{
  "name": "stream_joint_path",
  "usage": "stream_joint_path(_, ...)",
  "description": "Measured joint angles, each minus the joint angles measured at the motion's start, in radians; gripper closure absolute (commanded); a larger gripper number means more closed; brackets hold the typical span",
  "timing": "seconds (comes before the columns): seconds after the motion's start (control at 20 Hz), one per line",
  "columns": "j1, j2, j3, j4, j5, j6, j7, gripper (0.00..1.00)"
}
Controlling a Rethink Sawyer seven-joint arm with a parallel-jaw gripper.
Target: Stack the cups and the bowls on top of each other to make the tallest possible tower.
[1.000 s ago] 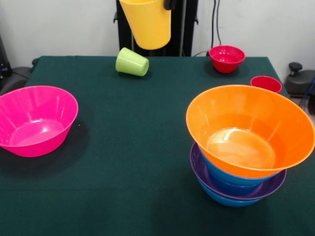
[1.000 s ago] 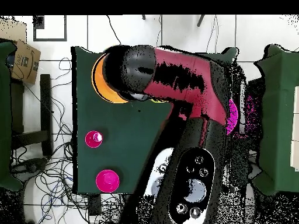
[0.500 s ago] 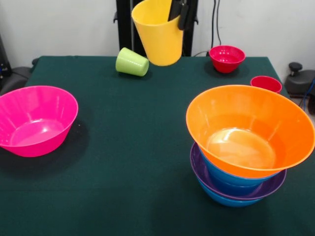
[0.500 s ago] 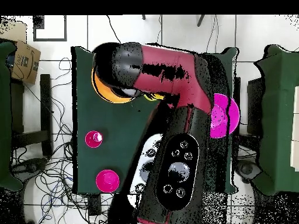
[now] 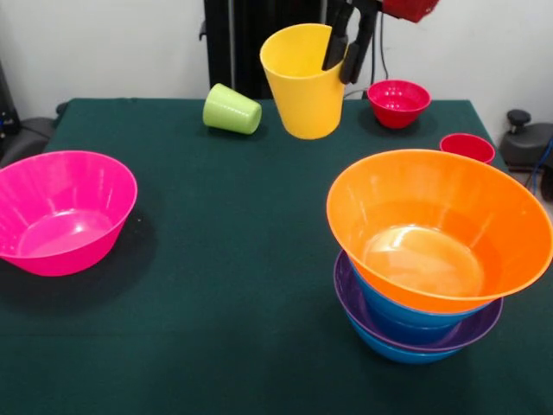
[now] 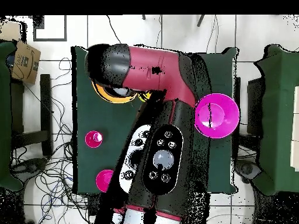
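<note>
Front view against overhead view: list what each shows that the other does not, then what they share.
Only the front view: the gripper shut on the rim of the yellow plastic cup in mid-air, the lime green cup on its side, and the blue and purple bowls under the orange one.

Only the overhead view: the red and black arm.

Both: the large pink bowl, the wide orange bowl.

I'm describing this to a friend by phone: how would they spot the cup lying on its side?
Start at the green table and look to its far edge, left of the yellow cup hanging in the robot's pincer. There the lime green cup lies tipped over on the cloth. It is the only green item and the only cup not upright.
</note>
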Motion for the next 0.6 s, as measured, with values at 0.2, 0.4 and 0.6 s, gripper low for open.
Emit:
stream_joint_path(0.2,0.005,0.009,0.000,-0.001,0.008,0.000,0.001,1.00)
stream_joint_path(0.4,0.009,0.024,-0.005,-0.011,0.021,0.000,0.006,1.00)
stream_joint_path(0.6,0.009,0.043,-0.012,-0.036,0.029,0.000,0.014,1.00)
